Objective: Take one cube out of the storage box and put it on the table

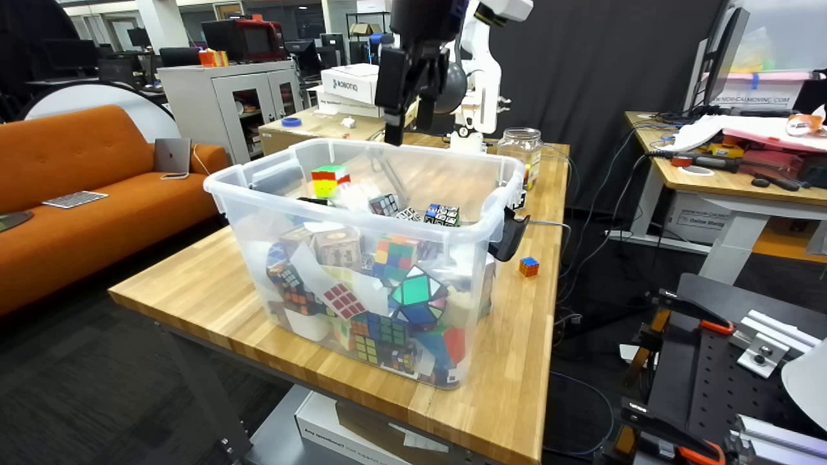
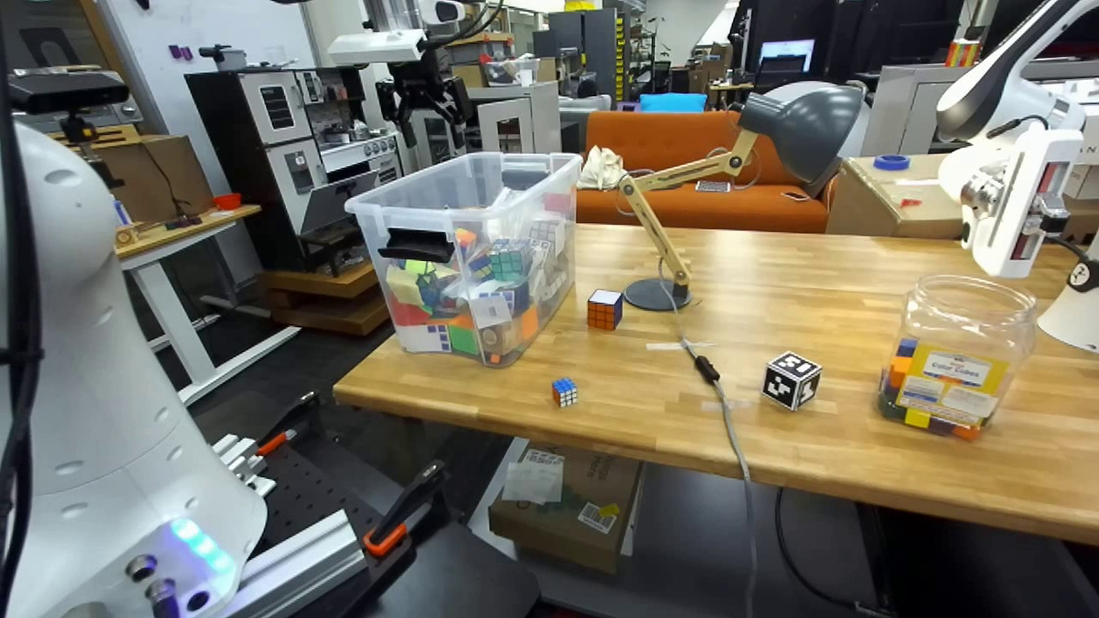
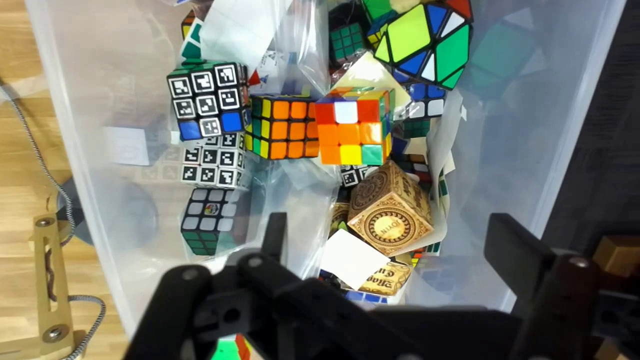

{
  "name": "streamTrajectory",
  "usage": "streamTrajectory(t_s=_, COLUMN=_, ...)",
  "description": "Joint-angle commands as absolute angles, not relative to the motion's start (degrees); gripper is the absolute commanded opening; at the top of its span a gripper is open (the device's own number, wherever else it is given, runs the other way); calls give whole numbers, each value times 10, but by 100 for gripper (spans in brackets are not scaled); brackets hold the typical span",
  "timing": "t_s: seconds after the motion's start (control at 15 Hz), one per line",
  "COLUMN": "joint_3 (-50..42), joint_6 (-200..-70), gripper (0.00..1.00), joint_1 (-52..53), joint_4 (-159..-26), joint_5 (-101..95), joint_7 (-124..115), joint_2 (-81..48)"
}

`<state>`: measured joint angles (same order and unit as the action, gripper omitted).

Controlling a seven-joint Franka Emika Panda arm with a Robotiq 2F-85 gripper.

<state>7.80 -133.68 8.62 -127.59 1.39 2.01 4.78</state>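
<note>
The storage box [image 1: 349, 215], a clear tub, stands on the wooden table [image 1: 517, 361]; both also show in an exterior view, the box [image 2: 403, 210] and the table [image 2: 738, 266]. Inside are many cubes mixed with paper and plastic bags. The wrist view shows a brown patterned cube [image 3: 390, 212], an orange-faced scrambled cube [image 3: 350, 132], a black-and-white tag cube [image 3: 206, 100] and a green-and-blue odd-shaped cube [image 3: 425, 45]. My gripper [image 3: 392, 240] is open and empty above the box, pointing down. It hangs above the rim in both exterior views [image 1: 408, 129] [image 2: 434, 142].
A small cube [image 2: 564, 392], an orange-sided cube [image 2: 605, 309] and a tag cube [image 2: 792, 380] lie on the table. A desk lamp [image 2: 657, 215] with a grey cable stands beside the box. A clear jar [image 2: 957, 369] and another white arm [image 2: 1017, 189] are farther along.
</note>
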Motion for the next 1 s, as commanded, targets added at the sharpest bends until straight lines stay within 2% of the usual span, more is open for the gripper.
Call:
streamTrajectory(t_s=0.0, joint_3=83, joint_6=-1339, gripper=100, joint_1=89, joint_4=-1231, joint_5=21, joint_7=36, joint_2=-5)
streamTrajectory(t_s=0.73, joint_3=84, joint_6=-1336, gripper=100, joint_1=89, joint_4=-1240, joint_5=14, joint_7=20, joint_2=-2)
streamTrajectory(t_s=0.93, joint_3=82, joint_6=-1347, gripper=100, joint_1=85, joint_4=-1234, joint_5=76, joint_7=61, joint_2=-25)
